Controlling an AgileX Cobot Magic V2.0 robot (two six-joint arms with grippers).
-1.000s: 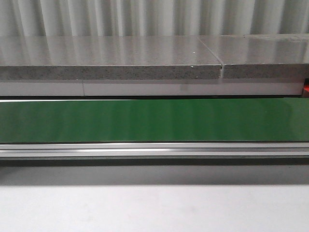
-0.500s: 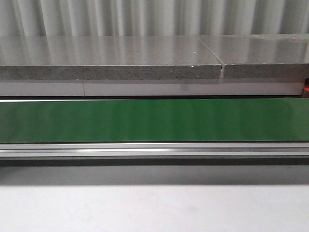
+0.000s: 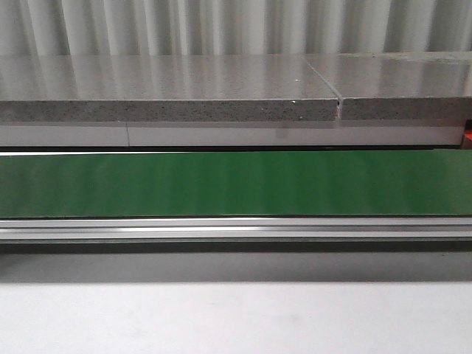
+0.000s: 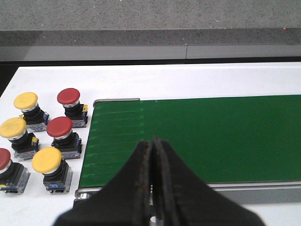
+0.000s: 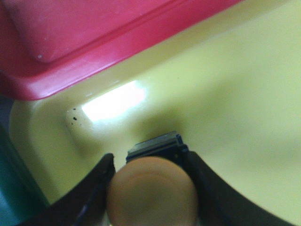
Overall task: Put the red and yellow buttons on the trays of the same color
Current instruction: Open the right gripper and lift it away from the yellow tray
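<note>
Yellow button [image 5: 151, 197] is pinched at its cap by the right pincer [image 5: 149, 188] over the yellow tray [image 5: 225, 108]; it looks hard, light and slippery; the left pincer [image 4: 154, 155] is pressed together

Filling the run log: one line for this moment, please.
right gripper: shut on yellow button, over yellow tray | left gripper: shut, empty, above green belt

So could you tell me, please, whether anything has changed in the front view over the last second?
Nothing has visibly changed: the green conveyor belt is bare as before, the speckled grey stone slab behind it is unmoved, and neither arm has entered that view.
</note>
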